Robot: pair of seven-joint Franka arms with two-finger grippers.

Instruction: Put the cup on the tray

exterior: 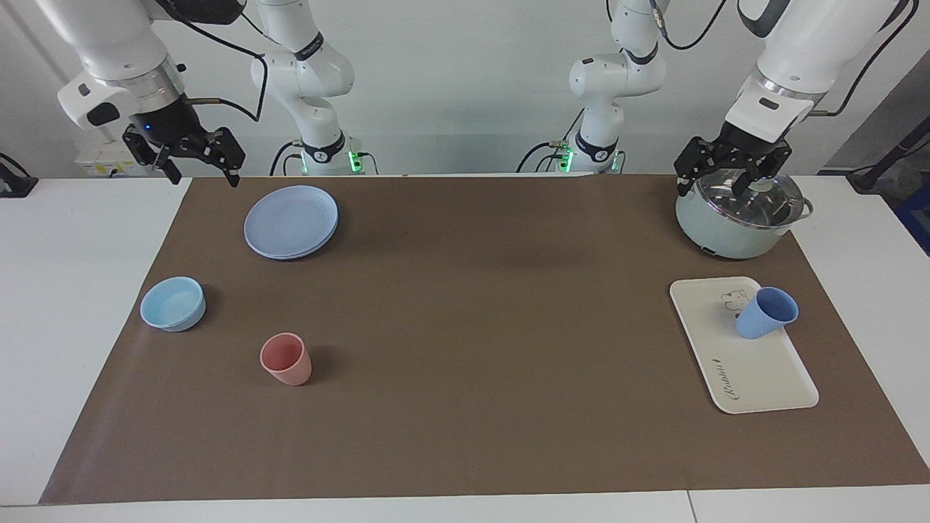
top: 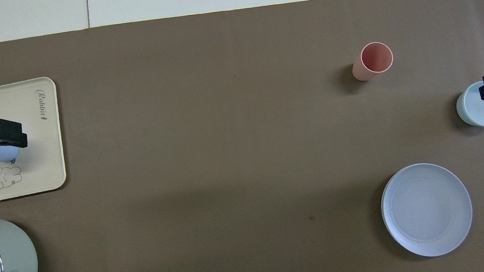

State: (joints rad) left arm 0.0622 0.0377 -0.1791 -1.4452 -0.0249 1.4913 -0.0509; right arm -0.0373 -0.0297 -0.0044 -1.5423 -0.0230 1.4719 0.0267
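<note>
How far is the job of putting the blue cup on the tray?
Done: the periwinkle-blue cup is on the cream tray, standing upright, with its mouth facing up. In hand: nothing; the left gripper is open over the table near the tray, and the right gripper is open over the table's edge near the blue plate. Left: nothing.

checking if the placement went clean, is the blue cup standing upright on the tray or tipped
Upright. The blue cup stands with its mouth up, its base on the tray near the bear drawing.
</note>
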